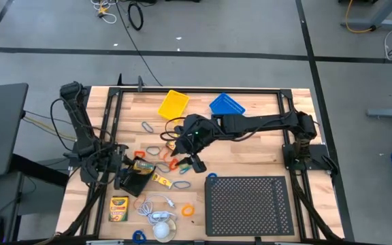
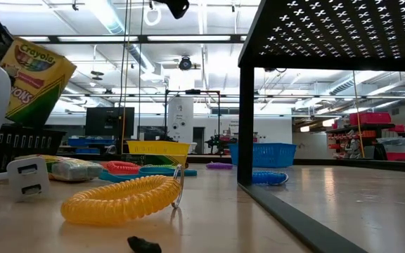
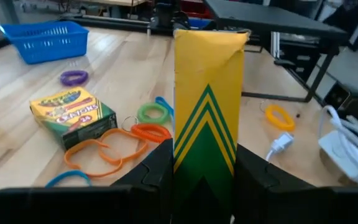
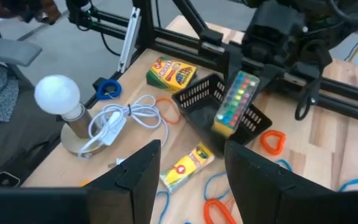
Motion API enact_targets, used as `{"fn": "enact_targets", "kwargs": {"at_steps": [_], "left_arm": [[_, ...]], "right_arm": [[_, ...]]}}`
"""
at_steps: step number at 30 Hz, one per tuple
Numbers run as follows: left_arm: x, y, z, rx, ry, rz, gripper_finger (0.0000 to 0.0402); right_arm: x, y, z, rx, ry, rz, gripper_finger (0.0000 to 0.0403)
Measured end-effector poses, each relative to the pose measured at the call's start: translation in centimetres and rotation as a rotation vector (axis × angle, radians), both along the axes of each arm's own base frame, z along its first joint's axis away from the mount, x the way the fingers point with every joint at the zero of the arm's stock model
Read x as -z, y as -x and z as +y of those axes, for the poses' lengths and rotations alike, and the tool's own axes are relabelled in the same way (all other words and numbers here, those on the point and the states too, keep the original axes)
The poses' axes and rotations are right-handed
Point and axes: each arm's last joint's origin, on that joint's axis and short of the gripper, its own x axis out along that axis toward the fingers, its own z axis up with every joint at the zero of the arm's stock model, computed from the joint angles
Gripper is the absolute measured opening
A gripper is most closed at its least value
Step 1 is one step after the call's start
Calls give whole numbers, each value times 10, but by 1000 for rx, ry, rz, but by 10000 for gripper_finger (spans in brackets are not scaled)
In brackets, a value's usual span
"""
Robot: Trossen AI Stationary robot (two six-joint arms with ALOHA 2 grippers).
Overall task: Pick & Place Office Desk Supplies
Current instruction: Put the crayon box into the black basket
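A small black mesh basket (image 4: 219,109) serves as the landmark; directly above it, a crayon box (image 3: 207,106) is held upright, clamped in the left gripper (image 3: 204,171), evidently for deposit. Beside the basket, the right gripper (image 4: 191,165) hangs unclenched and empty over a second crayon box (image 4: 186,165), apparently positioned for pickup.

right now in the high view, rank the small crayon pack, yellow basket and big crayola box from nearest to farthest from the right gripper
1. small crayon pack, on the table just left of the right gripper
2. yellow basket, at the table's back edge
3. big crayola box, near the front left corner
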Motion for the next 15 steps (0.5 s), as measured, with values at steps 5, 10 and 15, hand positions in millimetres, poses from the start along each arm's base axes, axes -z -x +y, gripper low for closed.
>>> {"fn": "enact_targets", "kwargs": {"at_steps": [5,10,15], "left_arm": [[6,-1,-1,-3,-61,23,113],[11,-3,-1,-19,-23,58,113],[17,-6,-1,-14,36,126,113]], "right_arm": [[0,0,-1,16,23,-4,188],[1,0,-1,18,26,6,188],[1,0,-1,18,26,6,188]]}}
